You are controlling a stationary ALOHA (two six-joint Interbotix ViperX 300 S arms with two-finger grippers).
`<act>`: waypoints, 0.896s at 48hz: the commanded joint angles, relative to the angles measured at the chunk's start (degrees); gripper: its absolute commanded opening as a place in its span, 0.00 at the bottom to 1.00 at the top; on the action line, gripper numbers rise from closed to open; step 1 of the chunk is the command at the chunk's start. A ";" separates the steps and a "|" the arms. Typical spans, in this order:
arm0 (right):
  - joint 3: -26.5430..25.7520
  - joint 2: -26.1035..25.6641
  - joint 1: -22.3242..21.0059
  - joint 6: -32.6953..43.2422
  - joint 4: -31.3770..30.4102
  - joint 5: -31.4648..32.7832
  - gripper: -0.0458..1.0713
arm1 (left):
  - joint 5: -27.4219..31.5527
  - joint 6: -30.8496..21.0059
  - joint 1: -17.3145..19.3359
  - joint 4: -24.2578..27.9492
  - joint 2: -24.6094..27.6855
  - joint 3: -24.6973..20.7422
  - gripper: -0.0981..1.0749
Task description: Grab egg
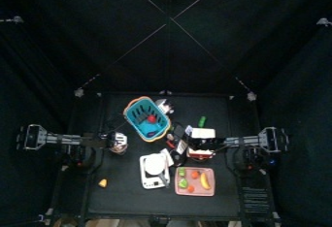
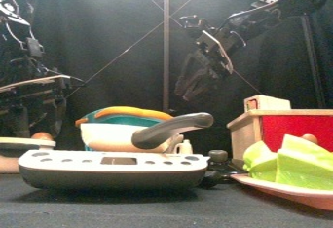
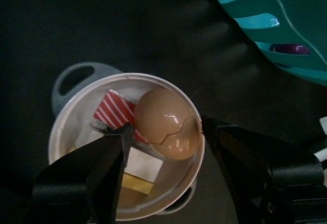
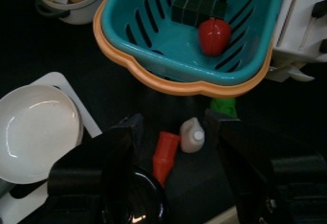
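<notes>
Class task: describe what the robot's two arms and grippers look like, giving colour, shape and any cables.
Both arms are black and jointed, with dark cables along their links. The left gripper and the right gripper each have two broad, flat, matte black jaws. No markings are readable.

No legible text, labels, brands, numbers or signs in any view. Red-and-cream box, at 3 o'clock in front view: faces plain, no print made out. Scale-like device, at 7 o'clock in front view: a row of buttons, none with readable markings. Striped red-and-white item in left wrist view: pattern only, no lettering
</notes>
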 commanded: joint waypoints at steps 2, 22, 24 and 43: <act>-0.62 -1.32 -0.35 0.00 -0.18 -0.26 0.84 | -1.67 -0.97 0.44 0.18 1.49 -0.70 0.88; -0.35 -1.32 -0.62 0.00 -0.09 -0.35 0.84 | -1.93 -0.70 2.46 0.18 2.02 -0.09 0.79; -0.35 -1.32 -0.62 0.09 -0.09 -0.26 0.84 | -2.02 -0.62 2.37 0.09 1.85 0.00 0.78; -0.35 -1.32 -0.62 0.35 0.18 -0.26 0.84 | -1.76 -0.35 1.58 -0.26 -1.76 0.70 0.76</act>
